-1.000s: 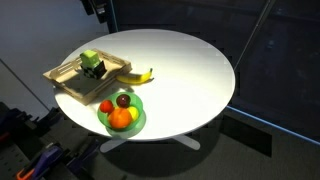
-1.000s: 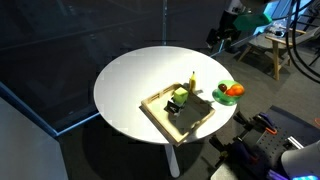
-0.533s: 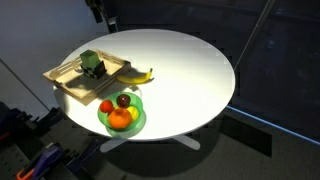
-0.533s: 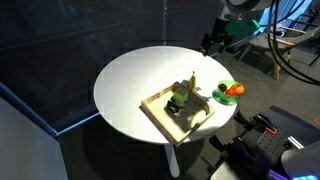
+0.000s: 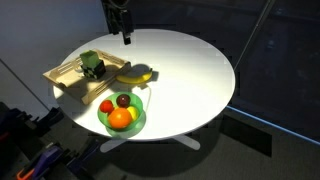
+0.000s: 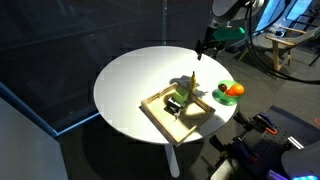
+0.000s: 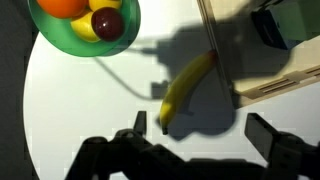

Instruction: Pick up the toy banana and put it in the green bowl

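— While the gripper (image 5: 126, 38) hung over the round white table (image 5: 195, 70), where was the toy banana (image 5: 138, 74)?

— It lay flat on the table top, just beside the long edge of the wooden tray (image 5: 62, 86). In the wrist view the toy banana (image 7: 188, 88) ran on a slant, with its upper tip close against the tray (image 7: 275, 82) and its lower tip toward the camera. A shadow fell across it.

— And the green bowl (image 5: 141, 118)?

— It stood near the banana but apart from it, at the table's edge. It held an orange (image 5: 120, 119), a red fruit (image 5: 106, 106) and a dark one (image 5: 123, 100). The wrist view showed the bowl (image 7: 75, 47) at the upper left, with a yellow fruit (image 7: 86, 26) in it too.

— How did the fingers stand?

— They were spread wide and held nothing. In the wrist view the gripper (image 7: 200, 135) had one dark finger (image 7: 138, 128) on each side of the banana's lower end.

— Was it touching the banana?

— It seemed to be above it and clear of it, though the exterior views were too small to be sure. In an exterior view the gripper (image 6: 202, 50) hung above the table (image 6: 130, 80), with the banana (image 6: 192, 80), the tray (image 6: 153, 108) and the bowl (image 6: 221, 94) lower in the frame.

— Was anything in the tray?

— A small green object (image 5: 92, 64) sat there.
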Available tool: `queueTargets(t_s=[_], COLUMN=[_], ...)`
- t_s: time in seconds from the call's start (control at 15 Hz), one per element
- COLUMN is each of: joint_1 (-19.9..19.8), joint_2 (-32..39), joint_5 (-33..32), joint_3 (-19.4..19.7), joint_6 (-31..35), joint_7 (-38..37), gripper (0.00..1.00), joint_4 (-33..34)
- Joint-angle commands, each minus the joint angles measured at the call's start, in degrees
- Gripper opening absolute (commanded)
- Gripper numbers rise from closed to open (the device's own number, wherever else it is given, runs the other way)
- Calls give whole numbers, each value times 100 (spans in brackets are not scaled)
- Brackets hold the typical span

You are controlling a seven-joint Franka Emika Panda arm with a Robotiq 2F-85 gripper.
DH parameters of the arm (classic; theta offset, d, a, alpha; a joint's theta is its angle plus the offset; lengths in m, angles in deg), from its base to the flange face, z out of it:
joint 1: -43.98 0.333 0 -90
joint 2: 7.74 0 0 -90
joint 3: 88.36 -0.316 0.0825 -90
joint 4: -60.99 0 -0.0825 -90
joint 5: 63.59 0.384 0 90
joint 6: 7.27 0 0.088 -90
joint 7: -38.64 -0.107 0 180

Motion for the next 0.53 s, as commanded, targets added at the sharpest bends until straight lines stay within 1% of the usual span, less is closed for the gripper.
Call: queueTargets(t_s=[0.0,0.47], joint_1=[93,272], joint_2=[598,1270], joint_5=[40,29], joint_3=[73,183], joint_6=[-79,7], joint_7=[-366,-1115], gripper=[100,100], joint_4=[517,825])
